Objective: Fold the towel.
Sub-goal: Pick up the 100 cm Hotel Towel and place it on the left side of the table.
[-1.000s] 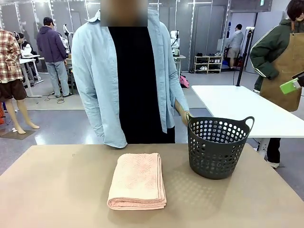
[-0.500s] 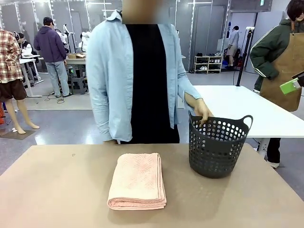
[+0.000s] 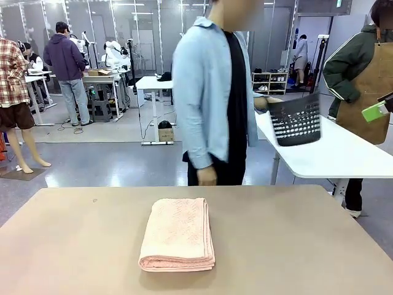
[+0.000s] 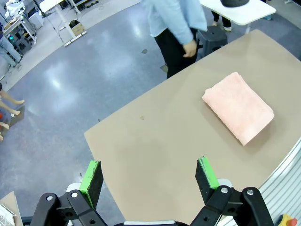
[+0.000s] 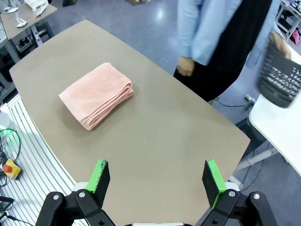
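Observation:
The salmon-pink towel (image 3: 178, 233) lies folded into a thick rectangle near the middle of the brown table (image 3: 295, 246), its folded edge toward the robot's side. It also shows in the left wrist view as the towel (image 4: 238, 107) and in the right wrist view as the towel (image 5: 97, 94). My left gripper (image 4: 149, 178) hangs high above the table, open, nothing between its green pads. My right gripper (image 5: 158, 181) is likewise high up, open and empty. Both are well apart from the towel.
A person in a light blue shirt (image 3: 212, 92) stands at the far edge, turned away, carrying the dark perforated basket (image 3: 296, 121) toward a white table (image 3: 331, 147) behind. Another person in an apron (image 3: 362, 80) stands at the far right.
The person lifted the dark basket off the brown table and turned to the right, carrying it toward the white table. The towel and both grippers have not moved.

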{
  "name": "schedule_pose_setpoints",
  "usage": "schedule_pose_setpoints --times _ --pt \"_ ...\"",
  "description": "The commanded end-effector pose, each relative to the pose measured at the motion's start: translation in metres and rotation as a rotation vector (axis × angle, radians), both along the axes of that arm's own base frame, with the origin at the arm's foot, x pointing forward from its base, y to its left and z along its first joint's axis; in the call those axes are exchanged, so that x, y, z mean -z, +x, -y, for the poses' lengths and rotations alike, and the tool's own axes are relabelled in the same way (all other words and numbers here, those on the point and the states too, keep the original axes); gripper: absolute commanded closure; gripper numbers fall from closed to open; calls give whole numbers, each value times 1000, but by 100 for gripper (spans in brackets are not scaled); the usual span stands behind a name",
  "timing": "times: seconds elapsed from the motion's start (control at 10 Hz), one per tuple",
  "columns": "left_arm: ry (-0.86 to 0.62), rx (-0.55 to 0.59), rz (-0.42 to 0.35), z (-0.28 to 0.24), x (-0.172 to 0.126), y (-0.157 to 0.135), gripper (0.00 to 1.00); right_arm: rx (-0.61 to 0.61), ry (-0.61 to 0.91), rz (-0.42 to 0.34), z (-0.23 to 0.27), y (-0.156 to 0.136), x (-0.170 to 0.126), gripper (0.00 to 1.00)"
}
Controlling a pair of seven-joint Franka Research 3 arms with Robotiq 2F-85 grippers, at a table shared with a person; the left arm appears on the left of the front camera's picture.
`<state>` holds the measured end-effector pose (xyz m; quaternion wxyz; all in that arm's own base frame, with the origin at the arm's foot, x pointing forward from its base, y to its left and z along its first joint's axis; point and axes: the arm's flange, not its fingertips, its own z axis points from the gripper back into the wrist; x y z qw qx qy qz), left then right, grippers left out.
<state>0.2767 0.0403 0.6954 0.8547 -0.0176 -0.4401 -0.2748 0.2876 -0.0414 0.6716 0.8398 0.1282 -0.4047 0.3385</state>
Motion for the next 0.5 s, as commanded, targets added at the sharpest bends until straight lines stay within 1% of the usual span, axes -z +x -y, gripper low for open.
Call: schedule_pose_setpoints --times 0.0,0.4 --pt "5 -19 2 0 -1 -2 0 20 3 -5 -1 2 -1 0" --pt "5 -19 2 0 -1 -2 0 20 3 -5 -1 2 -1 0"
